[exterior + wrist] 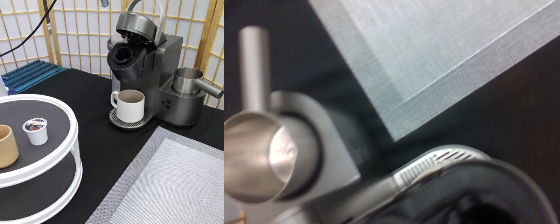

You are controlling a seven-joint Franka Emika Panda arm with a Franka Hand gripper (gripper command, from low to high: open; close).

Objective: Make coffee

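Observation:
The coffee pod [36, 131], small and white with a dark printed top, stands upright on the upper tier of a white round two-tier stand [70, 160], far from the machine. The dark grey coffee machine [150, 65] stands at the exterior view's top with its lid raised; part of its lid shows in the wrist view [441, 165]. A white handled mug [130, 105] sits on its drip tray. Only a small grey tip of my gripper [103, 2] shows at the exterior view's top edge, above and left of the machine, touching nothing.
A tan handleless cup [6, 146] stands beside the pod on the stand. A steel pitcher with a long handle [187, 80] sits on the machine's right side, also in the wrist view [258, 155]. A grey woven mat [170, 185] lies bottom right. A blue rack [30, 74] is at the back left.

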